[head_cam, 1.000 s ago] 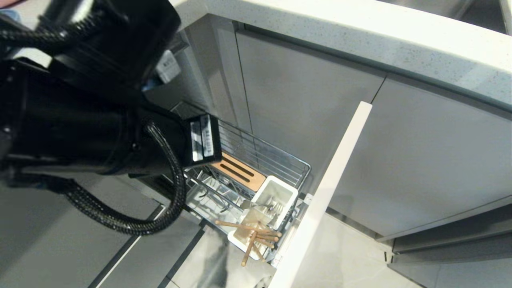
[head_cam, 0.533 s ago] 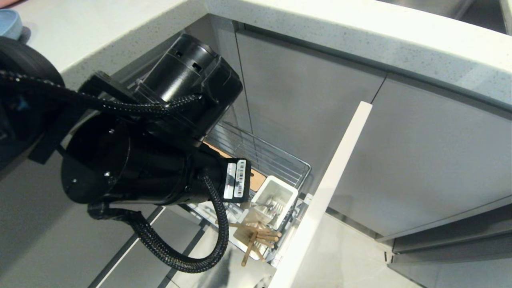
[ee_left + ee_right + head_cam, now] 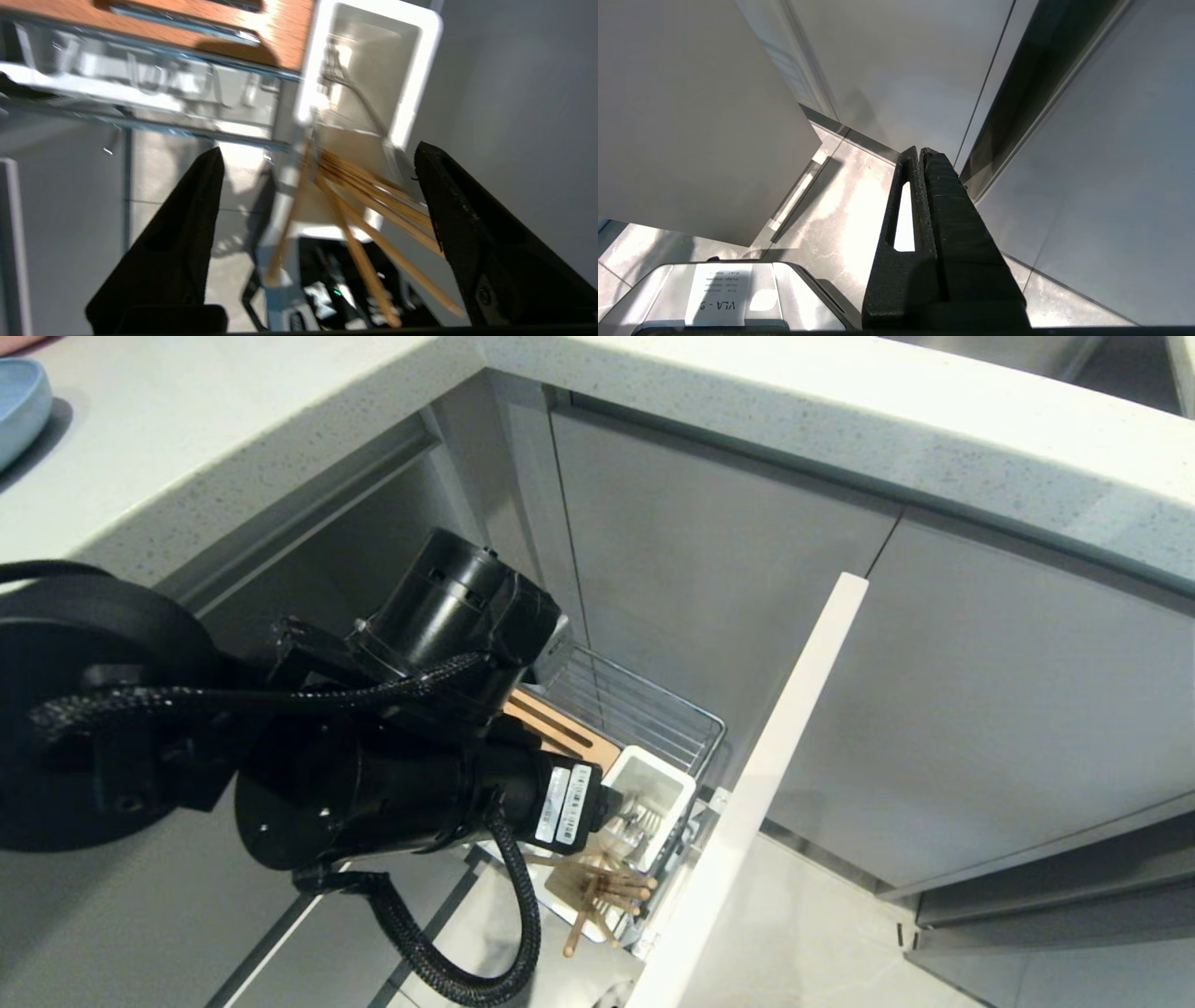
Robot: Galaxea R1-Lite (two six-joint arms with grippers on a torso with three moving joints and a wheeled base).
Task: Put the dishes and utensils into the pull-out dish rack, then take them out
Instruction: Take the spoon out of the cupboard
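- Left gripper (image 3: pixel 317 154) has its jaws spread wide apart, nothing clamped between them.
- The thin light-wood chopsticks (image 3: pixel 355 196) lean out of the white plastic utensil cup (image 3: pixel 423 70), fanning across the gap between the jaws; one runs right up to the edge of one black finger (image 3: pixel 462 224), can't tell if it touches.
- Slim silver metal cutlery (image 3: pixel 355 93) sits inside that cup, beyond the fingertips.
- The cup sits in the narrow chrome wire pull-out dish rack (image 3: pixel 644 709), next to its slotted wooden strip (image 3: pixel 187 18).
- Light-blue plate (image 3: pixel 19 401) is up on the pale speckled countertop (image 3: pixel 840 420), well away from the jaws.
- Right gripper (image 3: pixel 920 154) has its jaws pressed together, empty, down by the grey floor tiles (image 3: pixel 840 219).
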